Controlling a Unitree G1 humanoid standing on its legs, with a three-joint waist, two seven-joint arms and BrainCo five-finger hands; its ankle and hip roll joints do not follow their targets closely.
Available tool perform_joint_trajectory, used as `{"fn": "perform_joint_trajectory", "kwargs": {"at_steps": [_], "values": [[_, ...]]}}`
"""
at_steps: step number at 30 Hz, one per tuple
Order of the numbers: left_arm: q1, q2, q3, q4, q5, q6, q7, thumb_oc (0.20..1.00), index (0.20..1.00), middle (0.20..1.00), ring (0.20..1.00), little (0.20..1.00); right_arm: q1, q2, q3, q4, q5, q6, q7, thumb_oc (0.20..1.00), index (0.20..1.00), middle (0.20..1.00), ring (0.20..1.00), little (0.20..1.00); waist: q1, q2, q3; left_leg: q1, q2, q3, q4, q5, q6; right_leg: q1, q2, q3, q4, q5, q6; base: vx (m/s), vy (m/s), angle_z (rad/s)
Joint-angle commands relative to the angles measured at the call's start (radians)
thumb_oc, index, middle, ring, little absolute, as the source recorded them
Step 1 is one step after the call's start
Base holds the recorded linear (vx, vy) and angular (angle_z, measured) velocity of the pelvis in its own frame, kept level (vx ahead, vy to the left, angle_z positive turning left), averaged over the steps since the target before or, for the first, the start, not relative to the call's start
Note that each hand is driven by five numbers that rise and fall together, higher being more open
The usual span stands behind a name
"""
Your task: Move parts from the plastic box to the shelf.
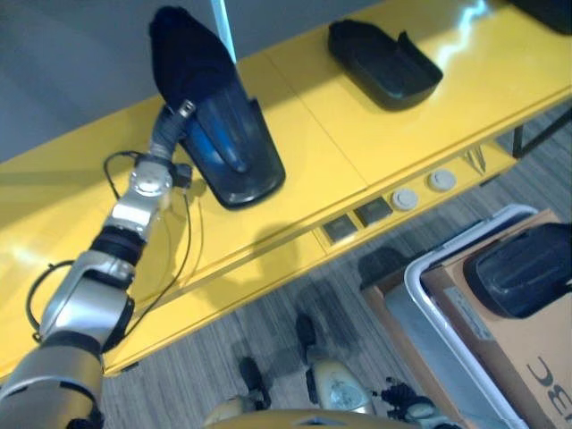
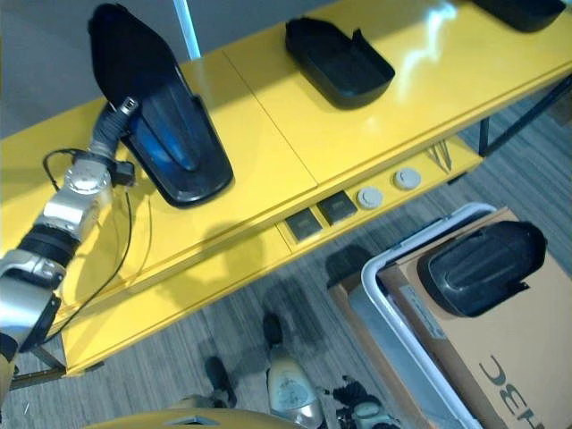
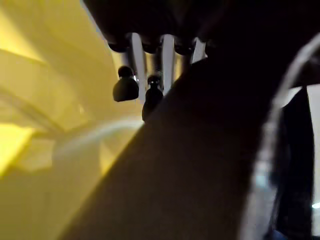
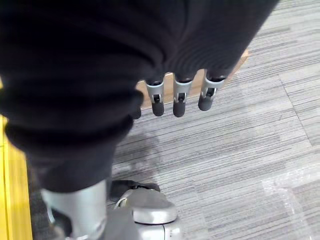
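The left robot hand [image 1: 189,67] held the far end of a dark part [image 1: 234,152] above the yellow shelf [image 1: 340,125]. The part's long axis ran toward the shelf's front edge. The right robot hand [image 4: 180,95] hung relaxed over the floor, and another part [image 1: 518,268] waited on the cardboard box [image 1: 429,304].

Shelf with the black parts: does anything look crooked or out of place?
Nothing stands out. Two black parts lie flat on the yellow shelf, the left hand holds a third; another sits on cardboard.
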State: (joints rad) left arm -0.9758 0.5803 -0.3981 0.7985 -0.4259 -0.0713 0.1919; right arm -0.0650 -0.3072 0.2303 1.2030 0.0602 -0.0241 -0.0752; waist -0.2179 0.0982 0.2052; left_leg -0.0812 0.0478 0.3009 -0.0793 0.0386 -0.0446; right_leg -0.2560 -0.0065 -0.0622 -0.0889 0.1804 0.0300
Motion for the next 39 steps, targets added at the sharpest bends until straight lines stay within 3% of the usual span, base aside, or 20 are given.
{"fn": "perform_joint_trajectory", "kwargs": {"at_steps": [1, 11, 12, 13, 14, 15, 22, 28, 33, 34, 37, 39], "values": [[-0.106, 0.081, -0.006, 0.103, 0.083, -0.012, 0.034, 0.2, 0.2, 0.2, 0.2, 0.2, -0.012, 0.009, 0.031, 0.036, 0.062, -0.013, -0.009, 1.0, 1.0, 1.0, 1.0, 1.0, 0.013, -0.039, 0.01, 0.079, 0.076, -0.082, -0.008, -0.053, -0.052, 0.06, -0.041, -0.005, 0.002, -0.112, 0.096, 0.0, 0.0, 0.0], [-0.165, 0.102, -0.108, 0.232, 0.198, 0.035, -0.047, 0.2, 0.2, 0.2, 0.2, 0.2, -0.042, 0.027, 0.068, 0.047, 0.087, -0.014, -0.004, 1.0, 1.0, 1.0, 1.0, 1.0, 0.032, -0.037, 0.033, 0.077, 0.083, -0.097, -0.008, -0.04, -0.058, 0.075, -0.039, -0.024, 0.002, -0.119, 0.091, -0.01, -0.035, 0.03], [-0.167, 0.105, -0.116, 0.236, 0.208, 0.037, -0.054, 0.319, 0.319, 0.319, 0.319, 0.319, -0.043, 0.029, 0.068, 0.048, 0.09, -0.015, -0.003, 1.0, 1.0, 1.0, 1.0, 1.0, 0.034, -0.038, 0.033, 0.081, 0.084, -0.096, -0.008, -0.041, -0.058, 0.079, -0.039, -0.025, 0.002, -0.121, 0.091, 0.0, -0.014, 0.08], [-0.167, 0.105, -0.116, 0.236, 0.208, 0.037, -0.054, 0.319, 0.319, 0.319, 0.319, 0.319, -0.043, 0.029, 0.068, 0.048, 0.09, -0.015, -0.003, 1.0, 1.0, 1.0, 1.0, 1.0, 0.034, -0.038, 0.033, 0.081, 0.084, -0.096, -0.008, -0.041, -0.058, 0.079, -0.039, -0.025, 0.002, -0.121, 0.091, 0.01, -0.012, 0.09], [-0.173, 0.103, -0.123, 0.245, 0.221, 0.044, -0.054, 0.953, 0.953, 0.953, 0.953, 0.953, -0.044, 0.029, 0.071, 0.051, 0.091, -0.013, -0.001, 1.0, 1.0, 1.0, 1.0, 1.0, 0.036, -0.037, 0.035, 0.086, 0.084, -0.098, -0.008, -0.041, -0.058, 0.084, -0.039, -0.029, 0.002, -0.123, 0.09, 0.01, -0.017, 0.15], [-0.181, 0.102, -0.133, 0.267, 0.257, 0.049, -0.05, 1.0, 1.0, 1.0, 1.0, 1.0, -0.046, 0.03, 0.074, 0.056, 0.092, -0.012, 0.002, 1.0, 1.0, 1.0, 1.0, 1.0, 0.038, -0.037, 0.035, 0.092, 0.085, -0.1, -0.008, -0.041, -0.059, 0.092, -0.039, -0.03, 0.002, -0.125, 0.089, 0.01, -0.026, 0.13], [-0.177, 0.108, -0.144, 0.279, 0.324, 0.067, -0.04, 1.0, 1.0, 1.0, 1.0, 1.0, -0.049, 0.034, 0.077, 0.074, 0.094, -0.008, 0.003, 1.0, 1.0, 1.0, 1.0, 1.0, 0.045, -0.032, 0.035, 0.105, 0.084, -0.106, -0.008, -0.042, -0.06, 0.111, -0.042, -0.037, 0.002, -0.131, 0.088, 0.0, -0.003, 0.01], [-0.128, 0.031, -0.091, 0.299, 0.33, 0.078, 0.015, 1.0, 1.0, 1.0, 1.0, 1.0, -0.049, 0.042, 0.08, 0.092, 0.086, 0.001, 0.004, 1.0, 1.0, 1.0, 1.0, 1.0, 0.054, -0.03, 0.025, 0.128, 0.084, -0.114, -0.008, -0.044, -0.058, 0.144, -0.044, -0.053, 0.002, -0.146, 0.082, 0.0, -0.004, 0.04], [-0.101, -0.018, -0.04, 0.306, 0.247, 0.062, 0.034, 1.0, 1.0, 1.0, 1.0, 1.0, -0.052, 0.04, 0.076, 0.092, 0.081, 0.002, -0.005, 1.0, 1.0, 1.0, 1.0, 1.0, 0.051, -0.025, 0.014, 0.135, 0.083, -0.12, -0.008, -0.046, -0.059, 0.155, -0.046, -0.058, 0.002, -0.15, 0.081, -0.01, 0.005, 0.11], [-0.095, -0.028, -0.029, 0.295, 0.207, 0.054, 0.035, 1.0, 1.0, 1.0, 1.0, 1.0, -0.052, 0.038, 0.074, 0.091, 0.079, 0.003, -0.008, 1.0, 1.0, 1.0, 1.0, 1.0, 0.052, -0.024, 0.01, 0.137, 0.082, -0.12, -0.008, -0.046, -0.059, 0.159, -0.046, -0.06, 0.002, -0.15, 0.081, 0.0, 0.0, 0.0], [-0.014, -0.086, 0.06, 0.11, -0.16, -0.028, 0.07, 1.0, 1.0, 1.0, 1.0, 1.0, -0.05, 0.026, 0.059, 0.088, 0.066, 0.02, -0.023, 1.0, 1.0, 1.0, 1.0, 1.0, 0.057, -0.017, -0.018, 0.153, 0.082, -0.127, -0.008, -0.051, -0.058, 0.183, -0.05, -0.07, 0.002, -0.154, 0.081, 0.0, 0.0, 0.0], [0.037, -0.094, 0.078, 0.032, -0.222, -0.046, 0.074, 1.0, 1.0, 1.0, 1.0, 1.0, -0.049, 0.023, 0.051, 0.086, 0.062, 0.024, -0.023, 1.0, 1.0, 1.0, 1.0, 1.0, 0.061, -0.017, -0.03, 0.158, 0.082, -0.131, -0.008, -0.052, -0.057, 0.194, -0.052, -0.076, 0.002, -0.157, 0.081, 0.0, 0.0, 0.0]]}}
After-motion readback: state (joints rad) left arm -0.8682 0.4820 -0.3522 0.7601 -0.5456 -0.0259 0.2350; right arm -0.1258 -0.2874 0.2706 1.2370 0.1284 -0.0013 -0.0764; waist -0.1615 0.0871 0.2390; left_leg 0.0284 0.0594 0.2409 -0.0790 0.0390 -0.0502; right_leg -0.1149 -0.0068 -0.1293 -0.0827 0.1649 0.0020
